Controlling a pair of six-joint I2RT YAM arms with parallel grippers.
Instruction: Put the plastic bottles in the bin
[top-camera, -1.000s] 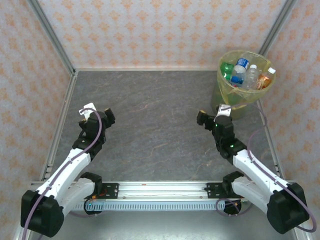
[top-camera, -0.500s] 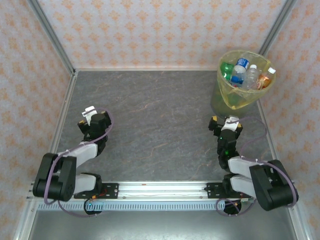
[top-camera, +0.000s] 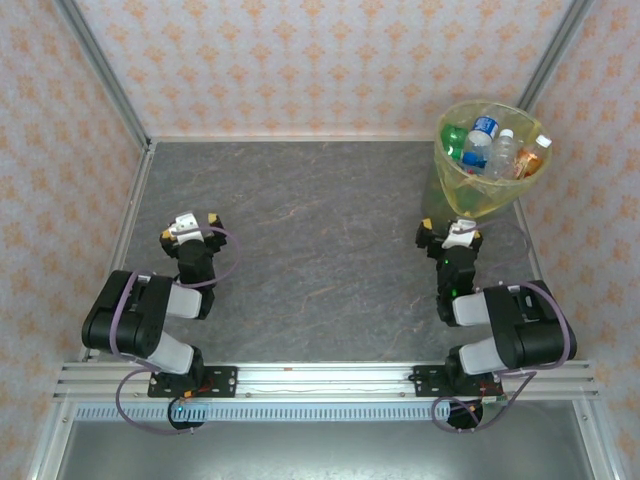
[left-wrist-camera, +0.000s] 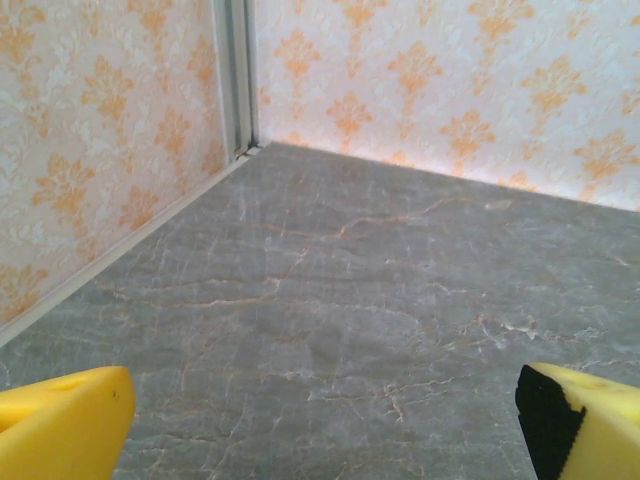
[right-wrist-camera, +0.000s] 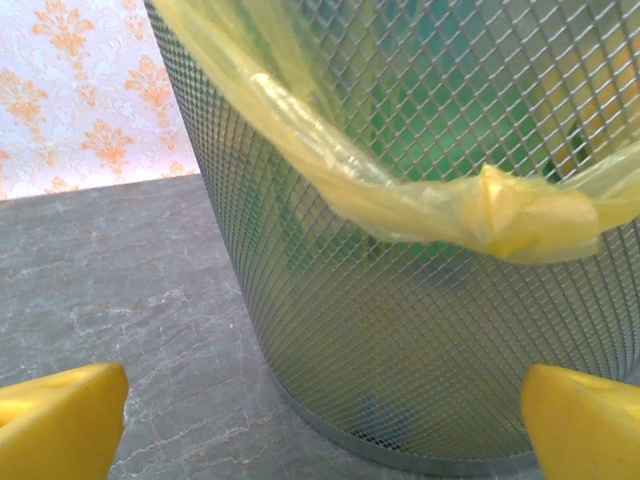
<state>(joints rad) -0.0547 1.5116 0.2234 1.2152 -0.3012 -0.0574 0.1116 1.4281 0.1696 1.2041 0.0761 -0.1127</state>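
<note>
Since the plastic bottles (top-camera: 487, 147) that I can see all lie inside the bin (top-camera: 450, 195), which stands at the far right corner of the desk (top-camera: 300, 230), the task looks all but done. The dangers now are about upsetting it.

The right pincer (top-camera: 447, 232) sits low, just beside the bin's base and facing its mesh wall. In the right wrist view its jaws stand wide apart with nothing between them. A forward move from there could shove the light basket. A finger could also catch the knotted fold of the yellow liner (right-wrist-camera: 500, 215) hanging down the outside and drag the bag off the rim.

The bottles are heaped close to the rim, and the orange-labelled one (top-camera: 530, 160) leans against the right side, so a knock might spill it out. The left pincer (top-camera: 190, 232) rests near the desk's left edge, well apart from the bin, equally wide open and empty.

The bin's long axis is upright, with its mouth up and flaring. The bottles lie jumbled, their axes tilted at mixed angles. The clear one with a white cap (top-camera: 503, 148) seems to point cap-up toward the far edge.
</note>
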